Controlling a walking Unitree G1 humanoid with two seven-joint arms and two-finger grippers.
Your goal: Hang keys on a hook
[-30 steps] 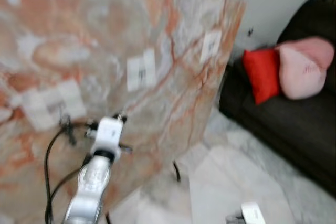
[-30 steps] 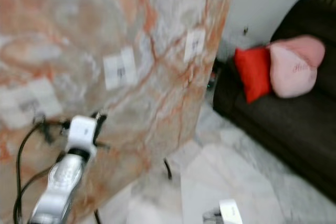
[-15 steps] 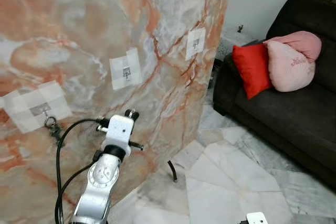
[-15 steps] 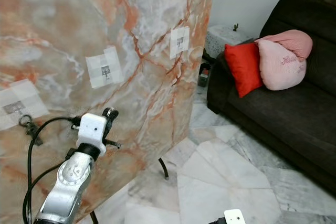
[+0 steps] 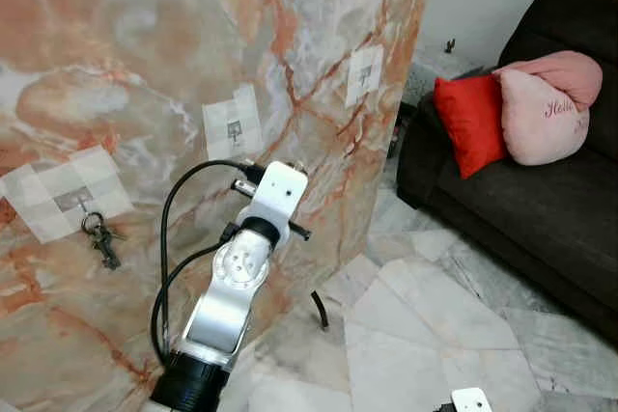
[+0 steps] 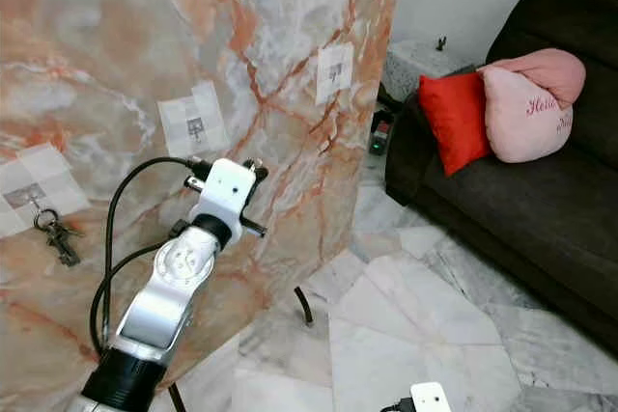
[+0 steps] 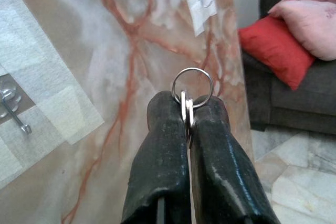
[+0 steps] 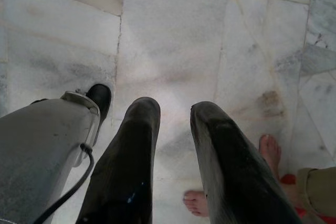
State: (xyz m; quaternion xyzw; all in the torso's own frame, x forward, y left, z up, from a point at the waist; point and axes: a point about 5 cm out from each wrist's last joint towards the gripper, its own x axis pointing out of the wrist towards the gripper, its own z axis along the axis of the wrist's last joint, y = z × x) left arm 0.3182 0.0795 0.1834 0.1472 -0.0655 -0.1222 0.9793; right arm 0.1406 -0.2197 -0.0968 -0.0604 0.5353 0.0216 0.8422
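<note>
My left gripper (image 7: 187, 104) is shut on a silver key ring (image 7: 192, 88), pinched between its black fingertips, the ring standing out beyond them. It is raised in front of an upright orange marble board (image 5: 145, 55), just below the middle taped hook (image 5: 234, 129). That arm's white wrist block (image 5: 275, 190) hides the fingers in the eye views. Another bunch of keys (image 5: 99, 238) hangs from the left hook (image 5: 75, 202). A third hook (image 5: 364, 74) sits near the board's right edge. My right gripper (image 8: 175, 114) hangs open over the floor.
A dark sofa (image 5: 541, 190) with a red cushion (image 5: 468, 123) and a pink cushion (image 5: 546, 108) stands to the right. The board rests on thin black legs (image 5: 319, 308) on a pale marble floor (image 5: 435, 335). A person's bare feet (image 8: 198, 201) are near my right gripper.
The view has shifted and sharpened. My left arm has risen and swung right, from beside the left hook's hanging keys to just under the middle hook.
</note>
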